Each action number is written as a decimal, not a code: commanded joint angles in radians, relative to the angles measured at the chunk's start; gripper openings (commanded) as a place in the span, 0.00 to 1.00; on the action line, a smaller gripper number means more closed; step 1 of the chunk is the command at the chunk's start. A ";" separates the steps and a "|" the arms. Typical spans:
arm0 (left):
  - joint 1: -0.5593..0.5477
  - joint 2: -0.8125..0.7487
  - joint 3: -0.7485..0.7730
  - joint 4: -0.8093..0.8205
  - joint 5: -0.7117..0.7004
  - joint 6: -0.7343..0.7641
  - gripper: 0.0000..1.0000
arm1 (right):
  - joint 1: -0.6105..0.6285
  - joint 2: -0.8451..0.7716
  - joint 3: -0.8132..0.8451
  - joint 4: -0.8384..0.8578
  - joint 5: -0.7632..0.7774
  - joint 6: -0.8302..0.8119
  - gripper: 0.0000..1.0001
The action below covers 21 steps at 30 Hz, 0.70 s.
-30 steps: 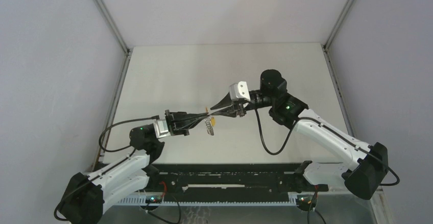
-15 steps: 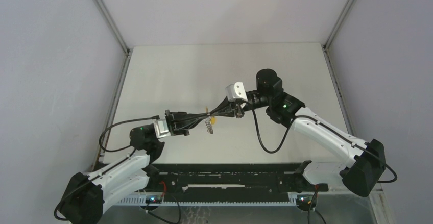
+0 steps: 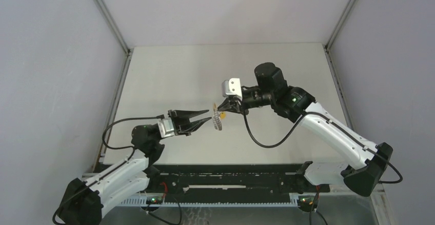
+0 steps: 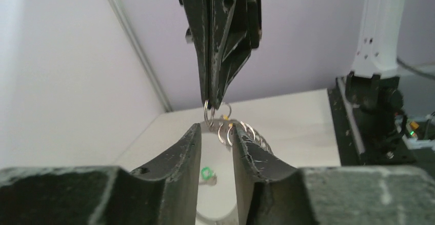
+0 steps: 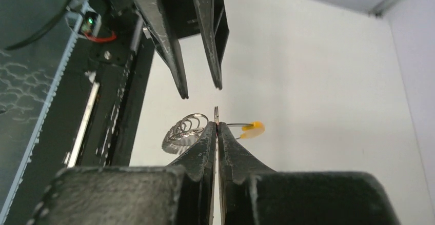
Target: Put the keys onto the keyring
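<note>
1. The keyring (image 5: 216, 113) is up in the air over the middle of the worktop (image 3: 179, 71), pinched by its rim in the right gripper (image 5: 218, 128), whose fingers are pressed tight together on it.
2. From the right wrist the ring shows edge-on, a thin grey upright sliver rising out of the fingertips.
3. The orange-headed key (image 5: 253, 129) sticks out sideways from the ring, shaft level and head pointing away from the fingers.
4. On the other side hangs a coil of small rings (image 5: 185, 128), silvery and bunched, drooping below the clamp.
5. The left gripper (image 5: 201, 90) faces it tip to tip with fingers apart and nothing between them, its tips just short of the ring.
6. The green-headed key (image 4: 206, 172) hangs in the air below, too small to tell which way it points.
7. The worktop is pale, matt and off-white, with plain grey walls (image 3: 51, 56) and metal corner posts (image 3: 107, 17) at the far corners.
</note>
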 commanded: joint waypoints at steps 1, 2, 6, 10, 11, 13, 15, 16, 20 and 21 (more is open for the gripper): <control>-0.005 -0.058 0.034 -0.253 -0.034 0.126 0.35 | 0.049 0.028 0.113 -0.270 0.242 -0.057 0.00; -0.005 -0.069 0.046 -0.325 -0.035 0.161 0.36 | 0.060 0.039 0.135 -0.323 0.276 -0.061 0.00; -0.006 -0.062 0.082 -0.407 -0.031 0.183 0.38 | 0.086 0.073 0.190 -0.435 0.352 -0.069 0.00; -0.013 -0.016 0.121 -0.435 0.009 0.169 0.38 | 0.119 0.105 0.230 -0.482 0.394 -0.072 0.00; -0.016 -0.006 0.128 -0.441 0.019 0.168 0.38 | 0.126 0.114 0.238 -0.489 0.406 -0.073 0.00; -0.025 0.010 0.137 -0.445 0.036 0.166 0.38 | 0.138 0.134 0.253 -0.498 0.425 -0.077 0.00; -0.034 0.023 0.153 -0.457 0.064 0.167 0.38 | 0.145 0.158 0.270 -0.511 0.428 -0.081 0.00; -0.039 0.028 0.157 -0.465 0.074 0.171 0.38 | 0.149 0.173 0.283 -0.519 0.427 -0.088 0.00; -0.051 0.043 0.173 -0.508 0.097 0.198 0.38 | 0.163 0.209 0.316 -0.547 0.447 -0.099 0.00; -0.053 0.046 0.176 -0.515 0.098 0.204 0.38 | 0.165 0.213 0.319 -0.550 0.448 -0.102 0.00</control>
